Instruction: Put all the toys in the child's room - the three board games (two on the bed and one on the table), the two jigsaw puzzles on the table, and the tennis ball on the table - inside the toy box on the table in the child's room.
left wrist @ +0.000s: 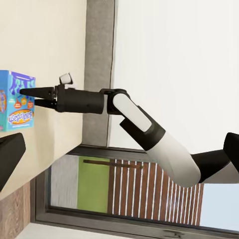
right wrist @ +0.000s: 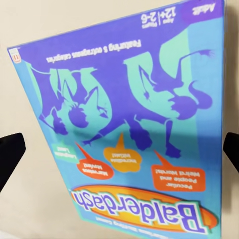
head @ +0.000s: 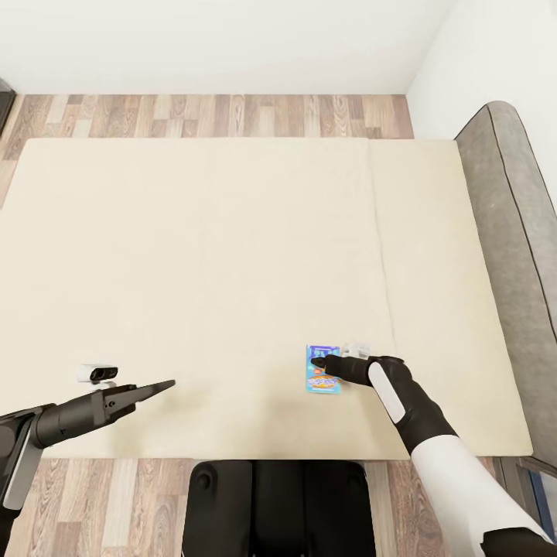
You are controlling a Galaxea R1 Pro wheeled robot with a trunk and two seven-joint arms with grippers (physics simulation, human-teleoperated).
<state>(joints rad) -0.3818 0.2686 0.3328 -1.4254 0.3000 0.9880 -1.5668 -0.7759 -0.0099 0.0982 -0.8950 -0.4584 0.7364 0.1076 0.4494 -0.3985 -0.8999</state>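
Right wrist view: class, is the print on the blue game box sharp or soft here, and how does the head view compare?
Right wrist view: the blue game box looms close and its lettering is slightly soft, though "Balderdash" reads. Head view: lighting is flat and even, and the right gripper casts hardly any shadow on the bed.

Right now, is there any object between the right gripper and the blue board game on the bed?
No, nothing visible stands between them. The right gripper is directly over the blue board game, which lies flat on the bed. In the right wrist view the box sits between the two open fingertips, with no other object in the gap.
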